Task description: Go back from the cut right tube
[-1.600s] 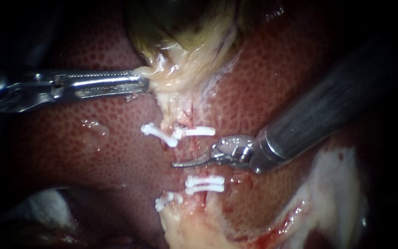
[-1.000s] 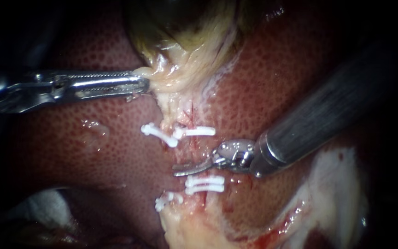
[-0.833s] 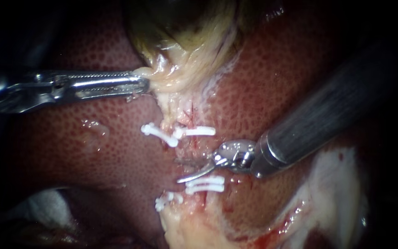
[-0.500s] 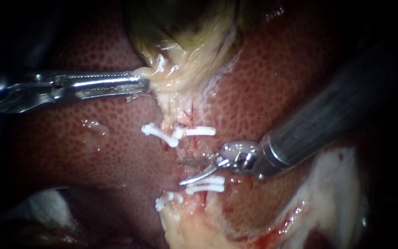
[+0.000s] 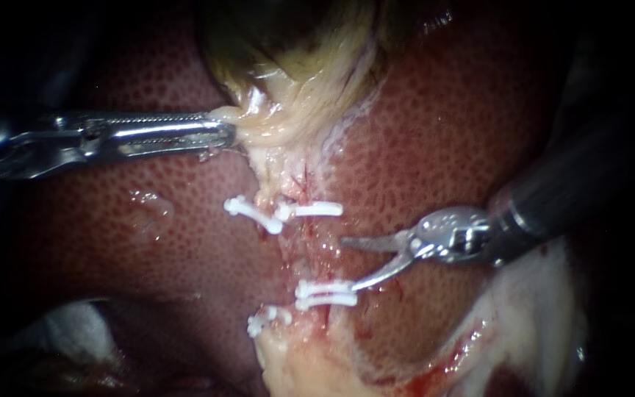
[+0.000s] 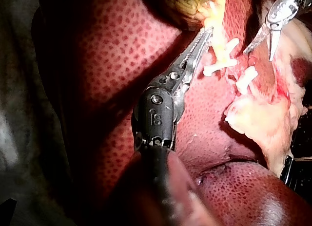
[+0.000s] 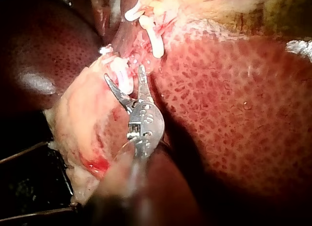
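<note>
My left instrument [image 5: 223, 131] comes in level from the left, its toothed jaws shut on the pale neck of the gallbladder [image 5: 295, 73]. Below the neck a strip of tissue runs down with white clips across it: an upper pair [image 5: 282, 212] and a lower pair [image 5: 325, 294]. The right tube [image 5: 317, 250] lies between those pairs. My right instrument [image 5: 350, 265] sits just right of that spot, its thin curved blades open and holding nothing. In the right wrist view its blades [image 7: 124, 74] spread just short of a clip [image 7: 122, 70]. The left wrist view shows my left instrument [image 6: 204, 37] gripping the yellow tissue.
Mottled red liver [image 5: 442, 140] surrounds the strip. Another white clip [image 5: 266, 320] sits lower left on pale fatty tissue [image 5: 310, 360]. A whitish flap with blood [image 5: 538, 309] lies under the right shaft. White gauze [image 5: 67, 323] shows at lower left.
My right instrument's blades have opened, and it has drawn back to the right, away from the strip between the clip pairs. The left instrument has kept its grip and place.
</note>
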`<state>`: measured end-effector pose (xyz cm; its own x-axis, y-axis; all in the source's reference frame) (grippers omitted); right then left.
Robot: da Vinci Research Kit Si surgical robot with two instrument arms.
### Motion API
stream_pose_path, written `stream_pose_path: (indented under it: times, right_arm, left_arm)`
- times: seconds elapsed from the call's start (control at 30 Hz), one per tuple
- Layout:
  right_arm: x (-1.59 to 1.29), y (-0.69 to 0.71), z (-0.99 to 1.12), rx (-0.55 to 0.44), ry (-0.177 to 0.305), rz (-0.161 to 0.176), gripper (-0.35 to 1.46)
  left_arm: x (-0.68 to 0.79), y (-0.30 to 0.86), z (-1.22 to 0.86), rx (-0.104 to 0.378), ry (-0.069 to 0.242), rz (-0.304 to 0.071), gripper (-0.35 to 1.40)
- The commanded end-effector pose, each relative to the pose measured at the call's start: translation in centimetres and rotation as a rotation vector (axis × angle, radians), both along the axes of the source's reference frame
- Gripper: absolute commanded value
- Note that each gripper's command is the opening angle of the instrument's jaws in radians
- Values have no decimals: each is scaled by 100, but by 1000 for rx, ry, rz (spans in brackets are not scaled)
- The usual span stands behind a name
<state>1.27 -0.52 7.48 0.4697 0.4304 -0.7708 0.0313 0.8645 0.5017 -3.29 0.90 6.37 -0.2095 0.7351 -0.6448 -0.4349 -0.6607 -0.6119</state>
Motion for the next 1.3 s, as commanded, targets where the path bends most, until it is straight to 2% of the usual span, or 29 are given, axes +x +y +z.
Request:
stream_pose_path:
  times: [0.03, 0.17, 0.33, 0.43, 0.53, 0.67, 0.9, 1.0, 1.3]
  right_arm:
    - [-7, 6, -7, -11, 7, 6, 143]
    - [-25, 18, -30, -42, 4, 25, 143]
    - [-36, 21, -43, -47, 0, 31, 143]
    - [-37, 20, -43, -47, -1, 31, 143]
    - [-37, 18, -42, -49, -1, 30, 143]
    - [-37, 17, -42, -49, -1, 30, 143]
    - [-36, 17, -41, -49, -1, 30, 143]
    - [-36, 17, -41, -50, 1, 32, 143]
    - [-36, 17, -41, -50, 3, 34, 143]
  left_arm:
    - [0, 0, 0, 0, 0, 0, -35]
    - [0, 0, 1, 0, 0, 0, -35]
    - [-1, -1, 4, -2, 1, -1, -35]
    - [-6, -5, 13, -8, 1, -5, -35]
    - [-16, -10, 28, -12, 19, -2, -35]
    - [-32, -18, 52, -9, 36, 22, -35]
    - [-53, -29, 83, -1, 54, 51, -35]
    - [-58, -32, 89, 6, 53, 57, -35]
    - [-58, -32, 90, 6, 53, 57, -35]
